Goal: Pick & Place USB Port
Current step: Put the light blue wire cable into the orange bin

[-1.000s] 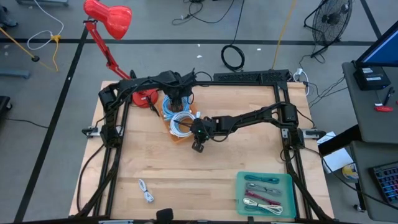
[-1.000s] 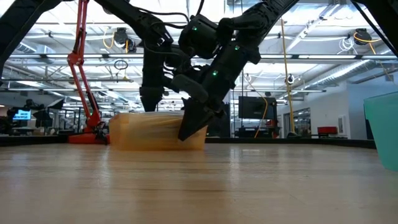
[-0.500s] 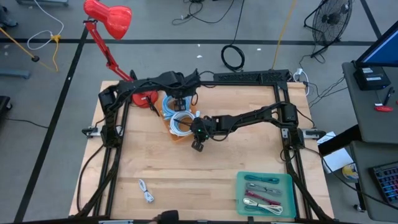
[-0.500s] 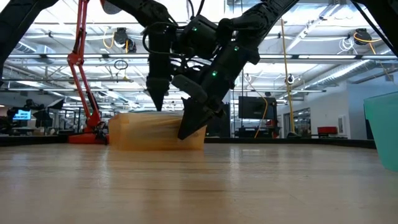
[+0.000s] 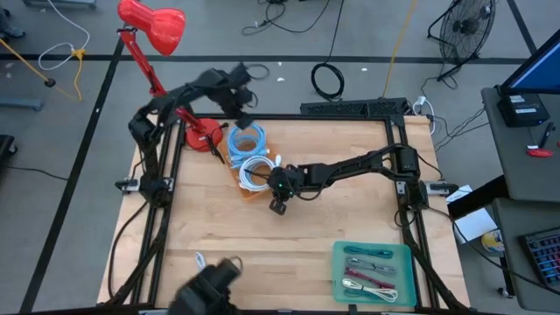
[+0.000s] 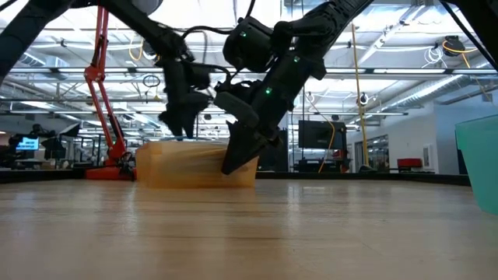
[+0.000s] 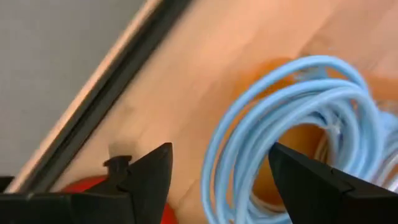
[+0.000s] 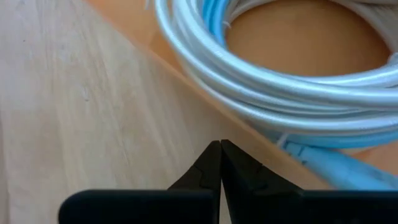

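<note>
Nearest the front edge, a small white cable lay loose on the table, to the left. By its look this was the USB item named in the task, though its connector was too small to confirm. To the right, at the same front edge, stood a teal tray holding several similar cables, judged to be the place to put it. The two were well apart.

Mid-table, the right gripper was clenched on nothing, with its tip low at the table just beside the near edge of the orange tray. That tray held coiled white and blue cables.

Farther back, the left gripper hung raised above the far end of the orange tray. Its fingers were spread wide and gripped nothing. The blue coil lay below them. A red lamp stood beyond.

Assessment: no pick was in hand, and neither gripper carried anything. The loose cable remained to be collected. The next move would call for one arm to travel to the front-left. It would have to come down with jaws released across the thin cable and close on it low against the wood.
</note>
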### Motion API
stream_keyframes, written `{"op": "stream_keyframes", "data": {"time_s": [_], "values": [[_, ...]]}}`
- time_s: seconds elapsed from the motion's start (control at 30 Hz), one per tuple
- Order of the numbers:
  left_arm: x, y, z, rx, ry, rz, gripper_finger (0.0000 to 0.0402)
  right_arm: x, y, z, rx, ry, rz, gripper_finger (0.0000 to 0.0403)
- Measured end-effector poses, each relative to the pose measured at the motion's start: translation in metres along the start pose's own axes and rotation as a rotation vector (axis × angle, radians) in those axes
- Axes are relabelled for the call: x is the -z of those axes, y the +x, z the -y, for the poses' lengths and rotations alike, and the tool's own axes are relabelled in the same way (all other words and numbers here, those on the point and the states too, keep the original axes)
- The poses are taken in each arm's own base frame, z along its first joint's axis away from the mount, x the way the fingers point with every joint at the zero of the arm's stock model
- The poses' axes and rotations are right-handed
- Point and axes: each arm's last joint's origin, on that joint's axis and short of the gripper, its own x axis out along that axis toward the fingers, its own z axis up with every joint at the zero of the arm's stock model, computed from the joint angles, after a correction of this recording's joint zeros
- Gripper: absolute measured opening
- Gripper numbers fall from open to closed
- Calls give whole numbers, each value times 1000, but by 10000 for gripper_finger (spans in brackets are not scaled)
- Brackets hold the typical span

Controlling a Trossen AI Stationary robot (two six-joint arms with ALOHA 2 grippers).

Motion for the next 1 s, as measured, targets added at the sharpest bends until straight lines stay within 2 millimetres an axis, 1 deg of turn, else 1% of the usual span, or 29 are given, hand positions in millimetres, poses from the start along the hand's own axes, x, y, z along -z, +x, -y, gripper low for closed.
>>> {"op": "stream_keyframes", "data": {"time_s": [0.03,0.1,0.2,0.3,0.43,0.57,0.7,0.9,1.0], "values": [[2,-2,-10,21,-37,9,266,0,0,-1,-2,-2,1,0],[4,-4,-23,25,-79,15,266,1,0,-3,-7,-4,3,0],[6,-4,-27,41,-87,6,266,1,0,-4,-9,-1,4,0],[7,-3,-20,59,-54,-15,266,0,0,-5,-11,-1,10,0],[1,0,0,45,29,-1,266,0,0,-5,-11,-1,11,0],[-5,2,15,-32,80,17,266,0,0,-5,-11,-1,11,0],[-6,3,18,-177,118,4,266,1,0,-6,-13,0,10,0],[-3,2,15,-173,148,-30,266,1,0,-7,-15,2,9,0],[-2,2,13,-198,160,-44,266,1,0,-7,-14,2,9,0]]}}
